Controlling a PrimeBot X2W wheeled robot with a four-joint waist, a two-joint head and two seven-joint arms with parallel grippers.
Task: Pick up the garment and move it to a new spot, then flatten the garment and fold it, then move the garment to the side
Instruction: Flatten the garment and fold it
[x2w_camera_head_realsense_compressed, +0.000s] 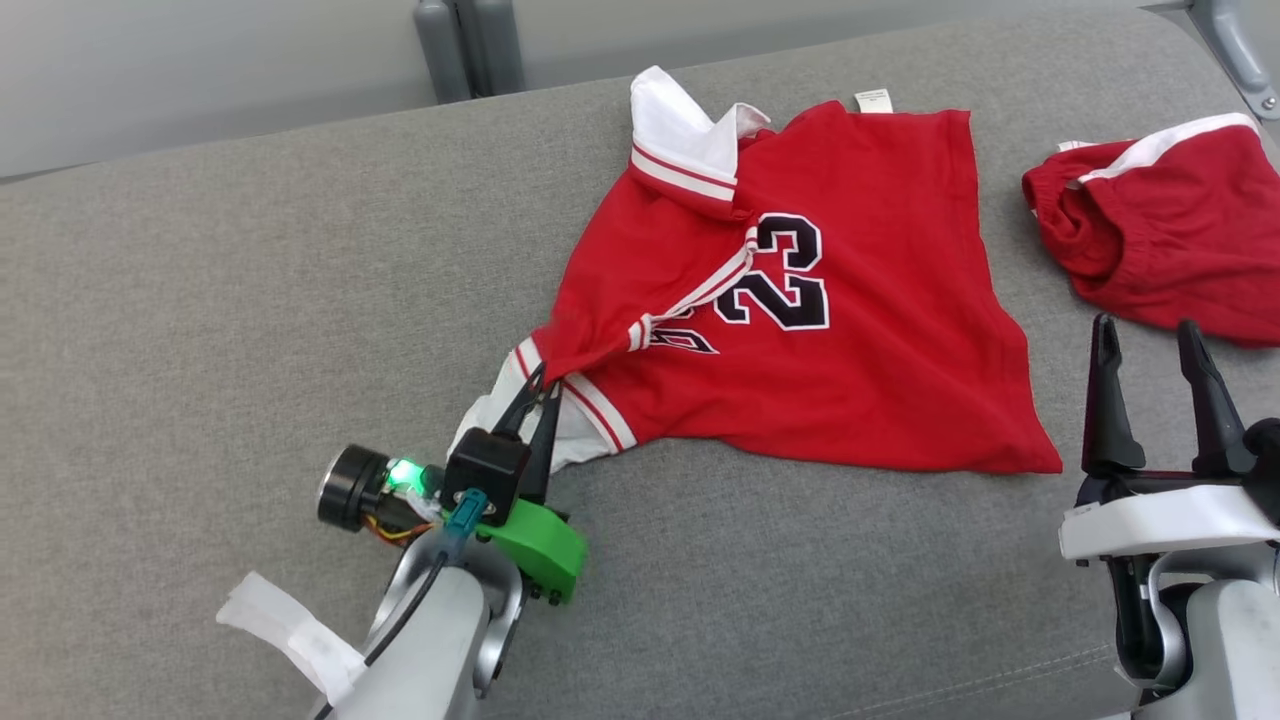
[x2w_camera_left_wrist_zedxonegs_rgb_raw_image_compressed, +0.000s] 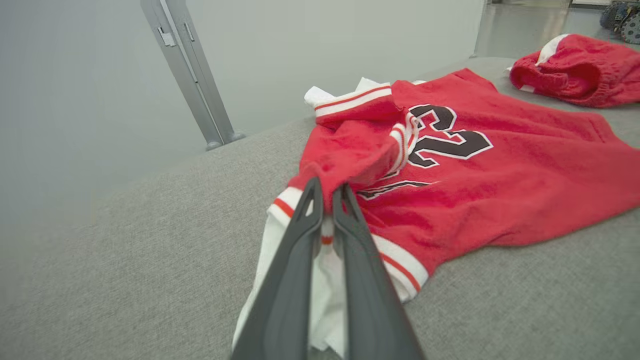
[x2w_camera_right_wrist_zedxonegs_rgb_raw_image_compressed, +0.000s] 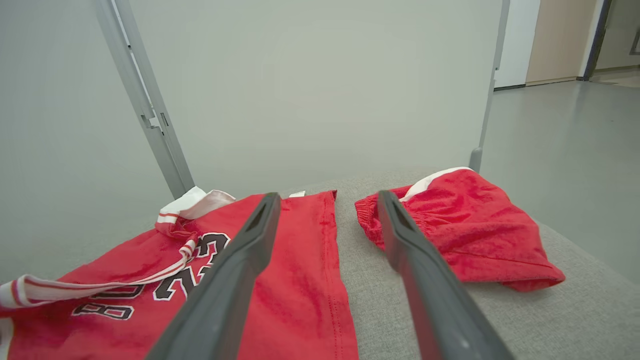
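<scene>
Your left hand (x2w_camera_head_realsense_compressed: 543, 385) is pinched nearly closed on the jersey (x2w_camera_head_realsense_compressed: 850, 380), its two dark fingers clamped on a bunched fold of red cloth at the striped hem nearest you on the left. In the left wrist view a strip of white-and-red trim (x2w_camera_left_wrist_zedxonegs_rgb_raw_image_compressed: 326, 239) sits squeezed between them. White lining (x2w_camera_head_realsense_compressed: 478, 425) spills out just below the grip. The jersey lies mid-table on the grey fabric-covered table (x2w_camera_head_realsense_compressed: 250, 300), number 23 face up, partly rumpled, with one sleeve (x2w_camera_head_realsense_compressed: 690, 150) folded over at the far edge and a care label (x2w_camera_head_realsense_compressed: 873, 100) showing at the back. Your right hand (x2w_camera_head_realsense_compressed: 1147, 328) stands spread wide, holding nothing, just beyond the jersey's right near corner. Red shorts (x2w_camera_head_realsense_compressed: 1170, 250) lie crumpled to the right, apart from the jersey. A grey metal post (x2w_camera_head_realsense_compressed: 470, 45) rises behind the table.
</scene>
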